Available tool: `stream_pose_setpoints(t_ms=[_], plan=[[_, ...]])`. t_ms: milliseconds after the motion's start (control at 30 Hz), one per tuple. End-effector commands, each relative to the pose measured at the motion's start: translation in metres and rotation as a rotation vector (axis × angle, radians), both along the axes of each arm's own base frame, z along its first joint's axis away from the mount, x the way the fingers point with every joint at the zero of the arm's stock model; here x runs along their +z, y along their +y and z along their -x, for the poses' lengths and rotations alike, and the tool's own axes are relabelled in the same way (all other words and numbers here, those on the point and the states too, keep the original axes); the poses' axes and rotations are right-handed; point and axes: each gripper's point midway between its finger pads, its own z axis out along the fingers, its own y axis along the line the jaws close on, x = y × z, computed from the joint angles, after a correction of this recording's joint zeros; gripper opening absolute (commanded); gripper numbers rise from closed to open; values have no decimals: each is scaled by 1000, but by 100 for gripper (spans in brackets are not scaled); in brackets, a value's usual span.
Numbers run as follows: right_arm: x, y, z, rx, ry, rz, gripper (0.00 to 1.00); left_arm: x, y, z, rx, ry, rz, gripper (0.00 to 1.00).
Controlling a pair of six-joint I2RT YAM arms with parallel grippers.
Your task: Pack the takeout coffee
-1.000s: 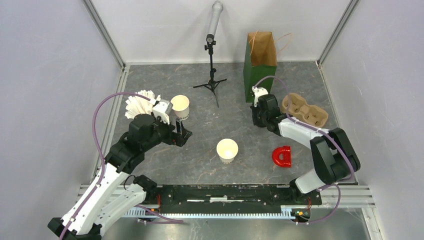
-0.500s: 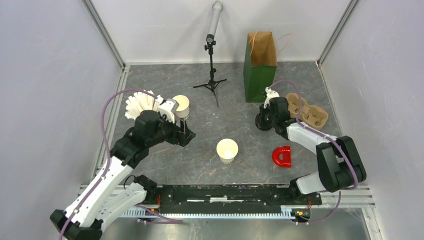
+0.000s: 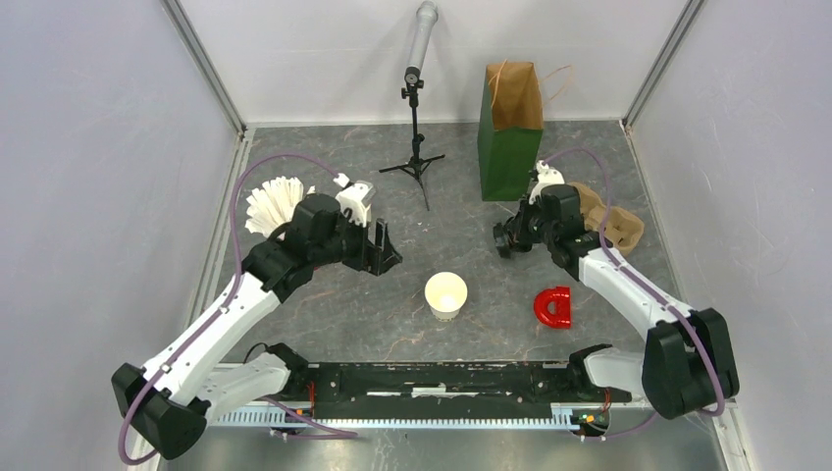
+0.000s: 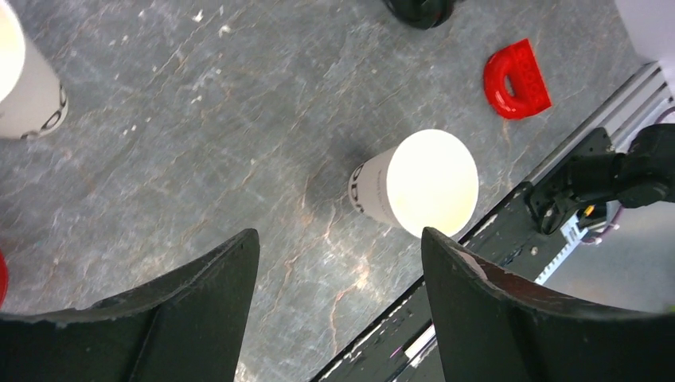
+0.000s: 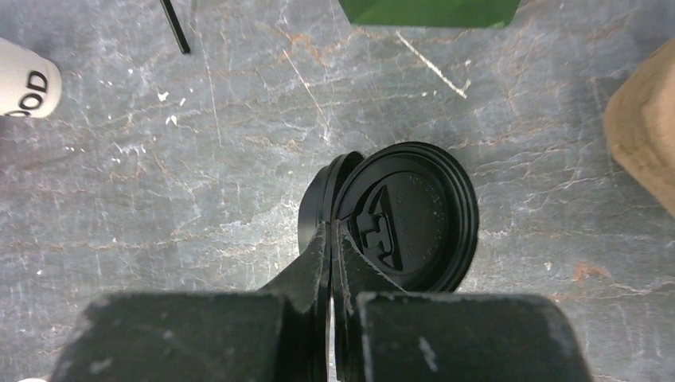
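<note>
Black lid (image 5: 406,215) is pinched by its rim in the closed right jaws, just in front of the green bag (image 3: 510,147). Another black rim shows offset behind it on the left, can't tell if that's a second lid. Embossed marks on the lid top, not legible. The left jaws are wide open with nothing in them, left of mid-desk (image 3: 461,206). Coffee isn't assembled: the cup (image 3: 445,294) stands upright mid-desk, unlidded, black print on its side unreadable. The second cup (image 4: 28,87) is open too, beside the left arm (image 3: 245,294), which hides it in the top view. Right wrist view catches a cup side (image 5: 24,83) printed "OOD" at its left edge, can't tell which cup. Room: bare desk all round the middle cup, red horseshoe piece (image 3: 552,307) to its right, apart. Bag upright at the far wall, mouth open. Cardboard carrier (image 3: 618,228) sits just beside the right arm (image 3: 628,285), near the right wall. White sticks (image 3: 273,201) far left, tripod (image 3: 417,157) far centre.
</note>
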Motion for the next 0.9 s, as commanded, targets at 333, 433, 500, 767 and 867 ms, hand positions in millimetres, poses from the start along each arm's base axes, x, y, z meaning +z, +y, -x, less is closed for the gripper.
stream_pose_setpoints(t_ms=[333, 433, 500, 767, 867], plan=[[18, -17, -11, -20, -74, 138, 0, 39, -83, -45, -32, -31, 38, 77], [3, -14, -13, 27, -58, 216, 8, 43, -82, -49, -21, -61, 48, 77], [-3, -22, -16, -21, -61, 263, 20, 44, -78, -48, -23, -84, 40, 77], [-37, -44, -8, -119, 53, 345, 34, 34, -53, -34, -11, -105, -24, 78], [-42, -60, -4, -216, 80, 374, 38, 29, -45, -28, -11, -104, -45, 78]])
